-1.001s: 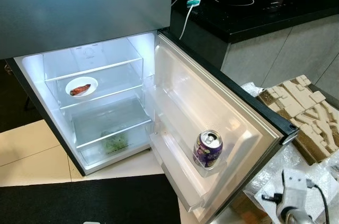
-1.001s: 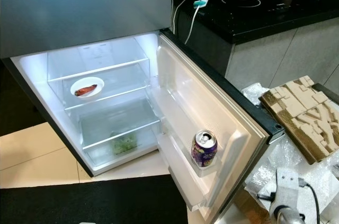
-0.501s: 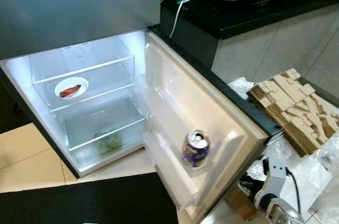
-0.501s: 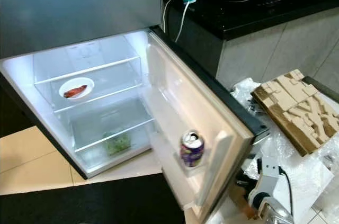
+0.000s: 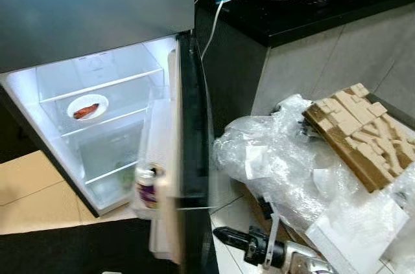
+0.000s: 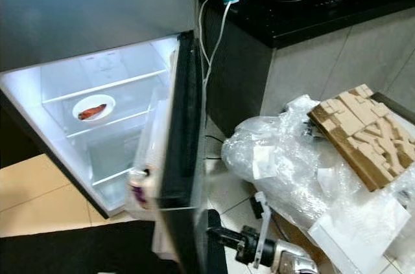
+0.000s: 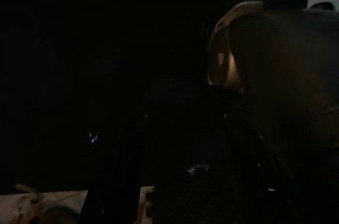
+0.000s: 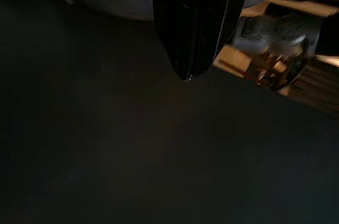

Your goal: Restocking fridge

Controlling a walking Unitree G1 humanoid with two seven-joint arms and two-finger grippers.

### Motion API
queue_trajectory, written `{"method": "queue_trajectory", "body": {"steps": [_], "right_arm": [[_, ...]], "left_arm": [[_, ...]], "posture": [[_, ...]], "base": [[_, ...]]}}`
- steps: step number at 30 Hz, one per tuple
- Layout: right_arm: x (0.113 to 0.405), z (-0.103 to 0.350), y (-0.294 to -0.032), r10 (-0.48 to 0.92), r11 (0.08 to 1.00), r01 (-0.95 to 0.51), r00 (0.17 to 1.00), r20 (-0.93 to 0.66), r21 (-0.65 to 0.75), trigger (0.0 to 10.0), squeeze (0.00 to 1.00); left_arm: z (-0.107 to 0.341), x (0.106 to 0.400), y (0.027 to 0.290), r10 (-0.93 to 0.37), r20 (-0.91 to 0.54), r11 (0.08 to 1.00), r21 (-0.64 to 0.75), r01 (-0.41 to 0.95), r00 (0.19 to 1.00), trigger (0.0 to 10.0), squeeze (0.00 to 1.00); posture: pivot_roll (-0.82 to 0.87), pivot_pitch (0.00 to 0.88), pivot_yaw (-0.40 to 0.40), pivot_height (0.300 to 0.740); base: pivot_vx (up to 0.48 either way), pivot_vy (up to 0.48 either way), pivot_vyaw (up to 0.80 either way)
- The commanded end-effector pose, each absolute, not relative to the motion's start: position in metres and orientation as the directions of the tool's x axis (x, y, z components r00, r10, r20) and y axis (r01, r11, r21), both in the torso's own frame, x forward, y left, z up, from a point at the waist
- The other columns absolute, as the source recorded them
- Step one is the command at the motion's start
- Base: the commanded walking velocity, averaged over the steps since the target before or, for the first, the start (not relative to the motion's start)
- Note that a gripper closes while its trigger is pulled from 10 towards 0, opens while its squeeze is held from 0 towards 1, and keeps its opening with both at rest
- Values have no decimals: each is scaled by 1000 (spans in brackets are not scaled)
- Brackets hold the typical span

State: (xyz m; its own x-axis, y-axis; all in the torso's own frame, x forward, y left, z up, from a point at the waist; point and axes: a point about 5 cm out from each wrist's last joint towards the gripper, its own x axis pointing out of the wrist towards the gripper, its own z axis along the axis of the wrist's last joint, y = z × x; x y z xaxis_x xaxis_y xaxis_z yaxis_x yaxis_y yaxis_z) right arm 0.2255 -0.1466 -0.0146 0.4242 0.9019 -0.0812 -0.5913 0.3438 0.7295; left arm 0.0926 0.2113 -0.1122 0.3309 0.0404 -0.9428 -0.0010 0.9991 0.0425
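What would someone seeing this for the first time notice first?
The brightly lit open fridge compartment, with a small white plate of reddish food on its glass shelf. Then the dark fridge door seen edge-on, a purple drink can in its upper door rack. To the right, crumpled clear plastic wrap lies heaped on the floor under a brown moulded cardboard insert, and the right gripper sits by the door's edge.

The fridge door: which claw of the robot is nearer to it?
The right. The right claw reaches to the outer face of the fridge door, near its lower edge. The left claw appears in its dark wrist view, with no door discernible.
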Motion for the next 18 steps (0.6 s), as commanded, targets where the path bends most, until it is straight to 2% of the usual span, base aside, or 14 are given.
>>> {"method": "queue_trajectory", "body": {"steps": [1,2,4,6,7,8,10,12,16,18], "right_arm": [[223,-29,-163,801,548,-495,544,-250,675,10000,0],[223,-35,-173,712,668,-429,607,-354,609,10000,0],[223,-35,-173,712,668,-429,607,-354,609,10000,0],[218,-44,-191,553,811,-305,678,-485,499,10000,0],[218,-44,-191,553,811,-305,678,-485,499,10000,0],[209,-52,-206,438,886,-219,684,-583,409,10000,0],[191,-63,-224,276,956,-114,658,-700,269,10000,0],[186,-66,-226,258,962,-99,644,-720,256,10000,0],[154,-83,-229,196,980,-87,546,-815,177,10000,0],[143,-88,-230,176,984,-78,513,-840,159,10000,0]], "left_arm": [[-113,89,210,34,-948,999,34,-3,318,10000,0],[-113,89,210,34,-948,999,35,-4,318,10000,0],[-113,89,210,34,-948,999,35,-4,318,10000,0],[-113,89,210,35,-948,999,35,-5,317,10000,0],[-113,89,210,35,-948,999,35,-5,317,10000,0],[-113,89,210,35,-948,999,35,-4,316,10000,0],[-113,88,210,36,-949,999,36,-4,314,10000,0],[-113,88,210,35,-949,999,36,-4,314,10000,0],[-113,88,211,35,-949,999,37,-2,313,10000,0],[-113,88,211,36,-949,999,37,-2,314,10000,0]], "posture": [[-65,48,-6,740],[-65,48,-6,740],[-65,48,-6,740],[-64,44,-7,740],[-64,44,-7,740],[-64,44,-7,740],[-63,43,-7,740],[-63,43,-7,740],[-61,39,-4,740],[-61,39,-4,740]], "base": [[0,0,0],[0,0,0],[0,0,0],[0,0,0],[0,0,0],[0,0,0],[0,0,0],[0,0,0],[0,0,0],[0,0,744]]}}
